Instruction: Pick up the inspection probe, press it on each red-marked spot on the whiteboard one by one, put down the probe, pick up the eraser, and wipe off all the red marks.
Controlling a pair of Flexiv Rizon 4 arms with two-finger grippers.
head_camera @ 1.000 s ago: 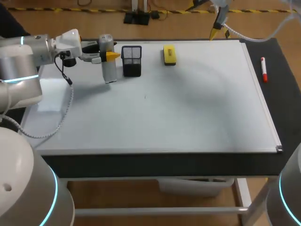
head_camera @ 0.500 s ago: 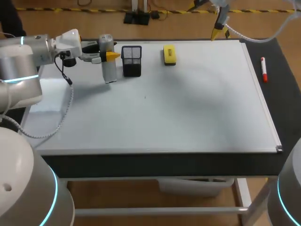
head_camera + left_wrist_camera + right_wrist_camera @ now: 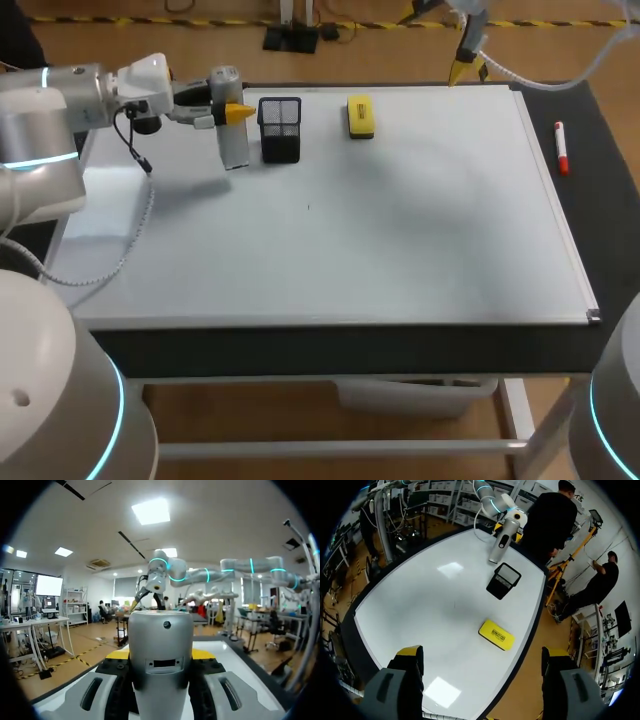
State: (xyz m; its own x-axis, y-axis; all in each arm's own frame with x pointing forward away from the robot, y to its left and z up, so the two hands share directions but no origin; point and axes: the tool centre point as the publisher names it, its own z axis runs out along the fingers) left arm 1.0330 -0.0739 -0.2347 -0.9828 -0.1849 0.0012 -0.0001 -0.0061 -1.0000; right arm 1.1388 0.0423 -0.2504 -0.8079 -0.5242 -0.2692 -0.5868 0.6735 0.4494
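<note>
Probe (image 3: 233, 148) is gripped upright by left tool (image 3: 236, 114), just beside mesh cup (image 3: 280, 128). Right tool (image 3: 482, 655) is held wide open; eraser (image 3: 496, 634) is seen ahead of it on whiteboard (image 3: 435, 610).

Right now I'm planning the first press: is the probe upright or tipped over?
Upright: the probe points straight down at the whiteboard, beside the mesh cup, clamped in the left gripper.
</note>
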